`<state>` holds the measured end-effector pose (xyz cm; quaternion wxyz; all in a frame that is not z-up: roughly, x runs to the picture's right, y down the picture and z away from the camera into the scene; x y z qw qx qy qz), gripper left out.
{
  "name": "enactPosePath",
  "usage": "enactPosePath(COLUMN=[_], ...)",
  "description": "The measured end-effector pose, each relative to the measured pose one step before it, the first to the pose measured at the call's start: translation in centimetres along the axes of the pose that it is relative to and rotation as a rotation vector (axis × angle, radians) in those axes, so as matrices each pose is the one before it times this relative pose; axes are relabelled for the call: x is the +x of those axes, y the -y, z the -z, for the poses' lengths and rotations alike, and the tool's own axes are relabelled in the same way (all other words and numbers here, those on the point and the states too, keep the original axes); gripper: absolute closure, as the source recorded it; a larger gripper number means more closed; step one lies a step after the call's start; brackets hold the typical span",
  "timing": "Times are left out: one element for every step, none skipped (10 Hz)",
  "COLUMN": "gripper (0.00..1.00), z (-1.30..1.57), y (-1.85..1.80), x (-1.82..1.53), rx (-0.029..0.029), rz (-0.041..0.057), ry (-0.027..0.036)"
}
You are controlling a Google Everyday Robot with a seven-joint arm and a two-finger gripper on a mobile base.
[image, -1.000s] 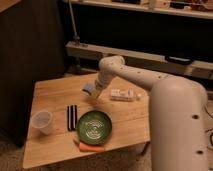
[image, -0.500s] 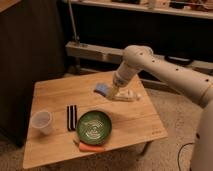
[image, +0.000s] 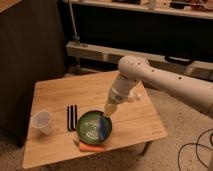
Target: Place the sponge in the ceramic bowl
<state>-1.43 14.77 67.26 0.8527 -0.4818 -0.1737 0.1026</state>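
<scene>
gripping: the gripper [image: 107,115] is clamped on the sponge [image: 104,126]
sponge: within the right rim of the ceramic bowl [image: 85,127]
ceramic bowl: on the table [image: 65,95], near the cup [image: 42,121]

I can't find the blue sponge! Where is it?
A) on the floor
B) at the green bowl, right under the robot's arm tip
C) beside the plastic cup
B: the sponge is at the right side of the ceramic bowl, just below the gripper.
</scene>
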Motion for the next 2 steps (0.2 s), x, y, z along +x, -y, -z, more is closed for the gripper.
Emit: enactPosePath(gripper=[0.86,0.86], z=[-1.935,-0.194], y=[-1.358,-0.191], x=[-0.664,-0.117], rx=[-0.05688,-0.00656], rz=[0.03554,0.00481], ry=[-0.00667,-0.00013])
